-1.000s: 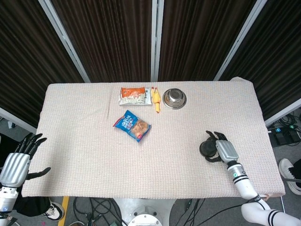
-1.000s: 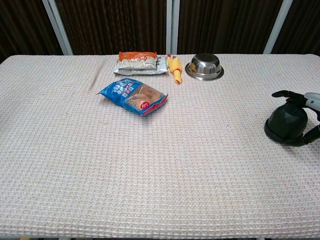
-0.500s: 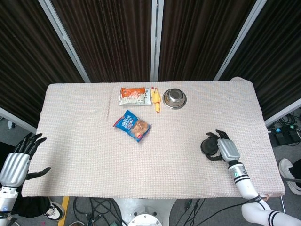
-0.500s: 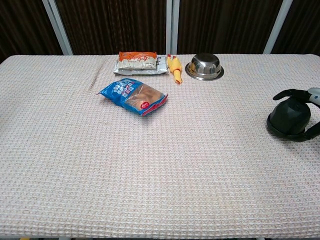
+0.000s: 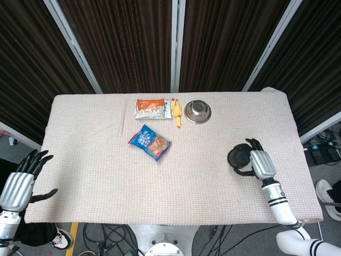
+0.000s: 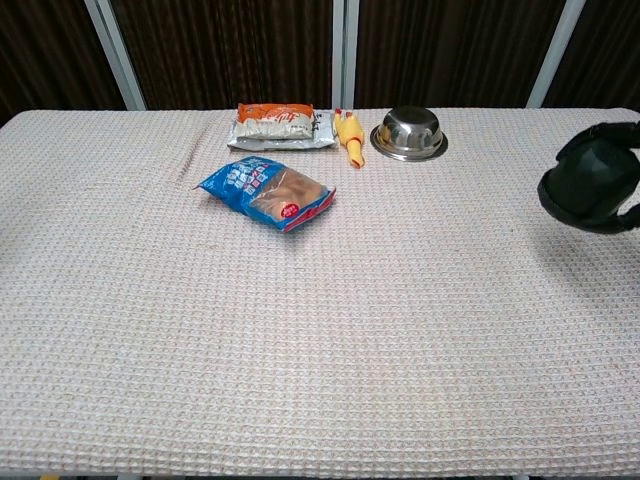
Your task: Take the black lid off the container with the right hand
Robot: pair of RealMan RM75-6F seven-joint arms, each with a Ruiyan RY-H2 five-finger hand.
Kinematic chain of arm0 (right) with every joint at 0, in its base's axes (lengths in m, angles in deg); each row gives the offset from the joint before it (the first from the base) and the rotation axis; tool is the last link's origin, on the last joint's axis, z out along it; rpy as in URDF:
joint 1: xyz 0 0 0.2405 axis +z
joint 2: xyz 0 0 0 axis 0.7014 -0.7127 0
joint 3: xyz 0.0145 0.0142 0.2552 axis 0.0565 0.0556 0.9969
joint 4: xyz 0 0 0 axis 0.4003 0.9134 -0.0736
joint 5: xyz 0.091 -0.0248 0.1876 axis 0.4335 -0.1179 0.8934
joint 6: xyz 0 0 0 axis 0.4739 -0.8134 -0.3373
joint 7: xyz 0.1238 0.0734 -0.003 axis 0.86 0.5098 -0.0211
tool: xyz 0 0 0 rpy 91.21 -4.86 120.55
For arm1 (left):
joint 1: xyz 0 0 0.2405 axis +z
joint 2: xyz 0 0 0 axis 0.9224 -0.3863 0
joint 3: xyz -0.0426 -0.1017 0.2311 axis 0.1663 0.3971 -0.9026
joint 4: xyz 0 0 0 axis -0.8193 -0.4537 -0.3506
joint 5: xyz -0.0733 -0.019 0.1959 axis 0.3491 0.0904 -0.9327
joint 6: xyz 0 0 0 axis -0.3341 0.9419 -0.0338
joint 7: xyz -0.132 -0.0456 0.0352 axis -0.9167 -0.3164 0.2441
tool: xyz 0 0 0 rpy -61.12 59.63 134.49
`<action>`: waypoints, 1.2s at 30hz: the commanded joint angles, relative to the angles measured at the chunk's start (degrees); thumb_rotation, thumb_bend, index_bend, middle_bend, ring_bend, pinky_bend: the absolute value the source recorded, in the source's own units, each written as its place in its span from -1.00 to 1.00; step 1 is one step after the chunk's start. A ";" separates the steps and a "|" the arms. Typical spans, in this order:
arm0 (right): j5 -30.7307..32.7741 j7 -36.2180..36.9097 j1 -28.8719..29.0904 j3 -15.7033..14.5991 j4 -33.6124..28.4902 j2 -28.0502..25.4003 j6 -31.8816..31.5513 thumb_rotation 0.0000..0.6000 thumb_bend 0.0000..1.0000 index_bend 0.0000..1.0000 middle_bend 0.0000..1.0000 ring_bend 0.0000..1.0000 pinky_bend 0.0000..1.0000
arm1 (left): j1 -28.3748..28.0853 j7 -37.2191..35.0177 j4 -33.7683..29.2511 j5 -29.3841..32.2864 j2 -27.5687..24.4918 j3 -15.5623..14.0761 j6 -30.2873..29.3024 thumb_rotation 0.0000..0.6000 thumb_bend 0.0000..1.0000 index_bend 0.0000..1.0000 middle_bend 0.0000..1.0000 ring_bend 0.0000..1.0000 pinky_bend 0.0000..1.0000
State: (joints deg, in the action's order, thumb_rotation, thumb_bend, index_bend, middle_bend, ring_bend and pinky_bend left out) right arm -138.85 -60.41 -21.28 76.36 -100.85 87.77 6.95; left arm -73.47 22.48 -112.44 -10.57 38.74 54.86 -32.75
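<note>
right hand (image 5: 259, 162) is near the right edge of the table (image 5: 96, 176), and its dark fingers (image 5: 248, 144) are curled around the black lid (image 5: 238, 158), so it holds the lid. in the chest view the lid (image 6: 592, 185) is up in the air above the cloth, with a faint shadow under it, and the fingers (image 6: 630, 215) wrap its lower edge. a container under the lid is not visible in either view. left hand (image 5: 20, 180) is beside the left front corner of the table, off the cloth, with fingers spread and nothing in it. at the far side of the table are an orange snack pack (image 5: 150, 108), a yellow rubber chicken (image 5: 176, 112) just beside it, and a steel bowl (image 5: 197, 111). a blue snack bag (image 5: 149, 142) lies nearer, apart from them.
</note>
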 commanded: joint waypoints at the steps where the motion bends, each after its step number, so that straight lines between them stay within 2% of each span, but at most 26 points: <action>1: -6.67 -1.01 -1.33 1.97 -11.07 -6.31 -9.63 1.00 -0.64 -0.27 -0.13 -0.82 -1.00 | -0.04 0.34 -0.30 -0.07 -0.17 0.04 -0.04 1.00 -0.83 -0.68 -0.83 -1.00 -0.71; 4: -12.21 -2.55 -3.00 2.82 -18.36 -10.04 -17.33 1.00 -0.65 -0.27 -0.11 -0.80 -1.00 | -0.11 0.61 -0.68 -0.03 -0.24 0.12 0.01 1.00 -0.83 -0.68 -0.83 -1.00 -0.71; 6: -14.31 -4.13 -3.95 3.08 -20.06 -10.92 -20.70 1.00 -0.66 -0.25 -0.11 -0.79 -1.00 | -0.14 0.83 -0.77 -0.08 -0.20 0.08 0.08 1.00 -0.83 -0.68 -0.84 -1.00 -0.71; 8: -13.65 -6.07 -4.37 2.66 -19.12 -10.46 -20.70 1.00 -0.66 -0.23 -0.10 -0.78 -1.00 | -0.14 0.89 -0.78 -0.08 -0.09 0.05 0.13 1.00 -0.83 -0.68 -0.84 -1.00 -0.71; 9: -11.99 -6.97 -4.25 2.05 -17.79 -9.81 -18.75 1.00 -0.67 -0.22 -0.09 -0.78 -1.00 | -0.15 0.86 -0.76 -0.03 -0.02 0.05 0.17 1.00 -0.83 -0.68 -0.83 -1.00 -0.71; 13: 0.63 -11.71 -1.16 -2.82 -8.43 -5.65 1.49 1.00 -0.65 -0.20 -0.10 -0.78 -1.00 | -0.24 0.03 -0.69 0.05 0.28 -0.09 0.52 1.00 -0.83 -0.68 -0.83 -1.00 -0.70; 14: 2.59 -11.70 -0.62 -3.27 -6.62 -4.59 4.52 1.00 -0.64 -0.20 -0.11 -0.78 -1.00 | -0.26 -0.10 -0.66 0.08 0.32 -0.08 0.55 1.00 -0.83 -0.68 -0.83 -1.00 -0.70; 16: 4.15 -10.57 -0.15 -3.33 -4.78 -2.88 6.77 1.00 -0.61 -0.20 -0.12 -0.79 -1.00 | -0.22 -0.01 -0.52 0.05 0.35 -0.04 0.38 1.00 -0.83 -0.68 -0.83 -1.00 -0.70; 18: 2.25 -9.11 -0.26 -2.76 -6.12 -3.04 4.47 1.00 -0.61 -0.20 -0.12 -0.79 -1.00 | -0.19 0.06 -0.41 0.20 0.26 -0.02 0.42 1.00 -0.83 -0.68 -0.83 -1.00 -0.70; 21: -4.38 -7.58 -1.07 -1.42 -13.06 -6.33 -3.64 1.00 -0.61 -0.20 -0.12 -0.79 -1.00 | -0.28 0.03 -0.40 0.24 0.12 0.13 0.40 1.00 -0.83 -0.68 -0.83 -1.00 -0.70; 25: -16.53 -7.77 -3.74 -0.25 -23.76 -11.95 -17.96 1.00 -0.61 -0.20 -0.12 -0.78 -1.00 | -0.38 0.45 -0.44 -0.03 0.48 -0.05 0.58 1.00 -0.83 -0.68 -0.83 -1.00 -0.70; 28: -22.09 -9.12 -5.71 -0.32 -27.27 -14.24 -24.44 1.00 -0.62 -0.20 -0.12 -0.78 -1.00 | -0.43 0.68 -0.54 -0.19 0.60 -0.09 0.59 1.00 -0.83 -0.69 -0.84 -1.00 -0.71; 32: -22.18 -7.94 -6.66 -1.44 -26.69 -14.18 -25.28 1.00 -0.67 -0.20 -0.12 -0.78 -1.00 | -0.45 0.69 -0.63 -0.04 0.54 0.03 0.55 1.00 -0.83 -0.68 -0.84 -1.00 -0.71; 36: -13.52 -8.46 -4.99 -1.48 -19.83 -10.67 -17.21 1.00 -0.67 -0.20 -0.11 -0.78 -1.00 | -0.41 0.60 -0.61 -0.06 0.53 -0.04 0.52 1.00 -0.83 -0.69 -0.83 -1.00 -0.71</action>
State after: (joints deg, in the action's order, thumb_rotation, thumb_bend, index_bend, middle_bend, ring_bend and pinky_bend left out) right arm -154.42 -68.50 -25.66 75.38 -122.15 76.72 -15.23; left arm -73.88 23.08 -113.06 -10.62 39.26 54.82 -32.23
